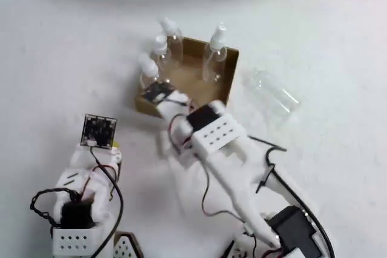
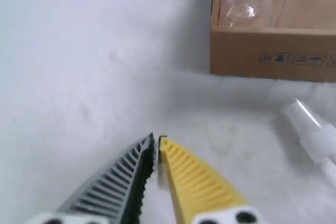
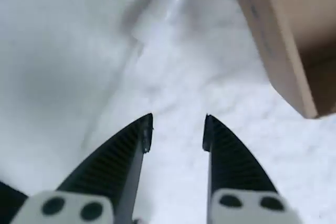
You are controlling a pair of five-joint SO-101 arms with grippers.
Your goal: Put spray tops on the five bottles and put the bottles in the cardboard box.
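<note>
The cardboard box (image 1: pixel 227 83) sits mid-table with several clear bottles (image 1: pixel 214 55) standing in it, each with a white spray top. One more clear bottle (image 1: pixel 272 93) lies on its side to the right of the box, with no top. A loose spray top (image 2: pixel 310 129) lies on the table near the box's front; it appears as the spray top (image 3: pixel 157 9) with its thin tube trailing. My right gripper (image 3: pixel 177 129) hovers open just short of it, beside the box's near right corner. My left gripper (image 2: pixel 156 148) is shut and holds nothing, low over the table at front left.
The right arm (image 1: pixel 242 167) stretches from the front right towards the box wall (image 3: pixel 283 40). The left arm's base (image 1: pixel 75 216) and cables sit at the front left. White table surface (image 1: pixel 72 46) lies left of and behind the box.
</note>
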